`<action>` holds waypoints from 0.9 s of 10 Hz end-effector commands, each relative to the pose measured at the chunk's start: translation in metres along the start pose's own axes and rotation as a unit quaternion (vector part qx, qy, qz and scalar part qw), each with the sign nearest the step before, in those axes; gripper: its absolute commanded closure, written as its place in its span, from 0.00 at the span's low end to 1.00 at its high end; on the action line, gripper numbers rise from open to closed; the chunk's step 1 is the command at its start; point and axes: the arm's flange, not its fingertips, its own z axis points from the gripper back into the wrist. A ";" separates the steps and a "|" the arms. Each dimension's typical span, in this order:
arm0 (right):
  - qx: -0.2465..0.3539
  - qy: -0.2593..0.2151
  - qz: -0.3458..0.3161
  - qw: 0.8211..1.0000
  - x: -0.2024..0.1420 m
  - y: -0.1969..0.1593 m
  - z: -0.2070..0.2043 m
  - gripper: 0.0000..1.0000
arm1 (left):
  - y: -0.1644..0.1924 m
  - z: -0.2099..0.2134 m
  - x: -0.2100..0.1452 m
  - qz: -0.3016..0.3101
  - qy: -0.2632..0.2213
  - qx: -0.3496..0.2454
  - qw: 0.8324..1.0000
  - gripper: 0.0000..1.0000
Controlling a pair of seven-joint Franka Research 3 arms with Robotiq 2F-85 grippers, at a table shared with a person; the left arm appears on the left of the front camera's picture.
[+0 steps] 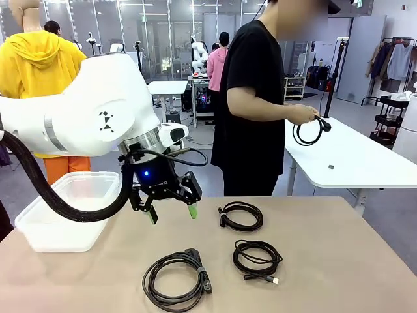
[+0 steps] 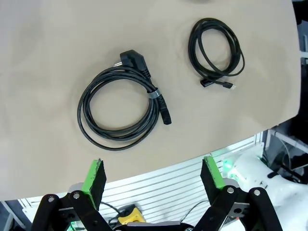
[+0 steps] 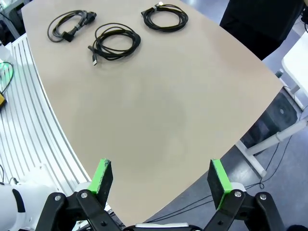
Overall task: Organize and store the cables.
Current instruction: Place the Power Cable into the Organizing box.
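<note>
The left end effector (image 1: 172,213) hangs above the worktop (image 1: 326,248) with its jaws apart and nothing between them, pads pointing down. This posture suits a descent onto a coil. Below it lies the power cable (image 2: 120,110), a thick black cord wound in a round coil, banded at one side, with an angled plug. Near it lies the silver-tipped cable (image 2: 216,48), thinner and loosely coiled. A third cable (image 1: 241,216) rests nearer the person. The coils lie apart, so each can be taken singly. The bin (image 1: 45,231), white and translucent, stands at the robot's left, probably the destination. The right end effector (image 3: 160,166) hovers over bare worktop, jaws apart and empty, well apart from the coils. The person's hand (image 1: 301,114) holds a fourth cable (image 1: 309,135).
</note>
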 end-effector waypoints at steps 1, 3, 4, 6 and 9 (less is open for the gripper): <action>0.002 -0.004 0.010 1.000 -0.002 0.000 0.002 0.00 | 0.000 -0.001 0.001 0.000 0.001 0.000 1.000 0.00; 0.002 -0.004 0.010 1.000 -0.002 0.000 0.002 0.00 | -0.017 -0.043 0.007 0.091 0.014 0.051 0.994 0.00; 0.002 -0.004 0.010 1.000 -0.002 0.000 0.002 0.00 | -0.025 -0.060 0.007 0.107 0.009 0.039 0.993 0.00; 0.002 -0.004 0.010 1.000 -0.002 0.000 0.002 0.00 | -0.039 -0.094 0.006 0.163 -0.006 0.048 0.985 0.00; 0.002 -0.004 0.010 1.000 -0.002 0.000 0.002 0.00 | -0.037 -0.131 0.009 0.194 -0.005 0.059 0.979 0.00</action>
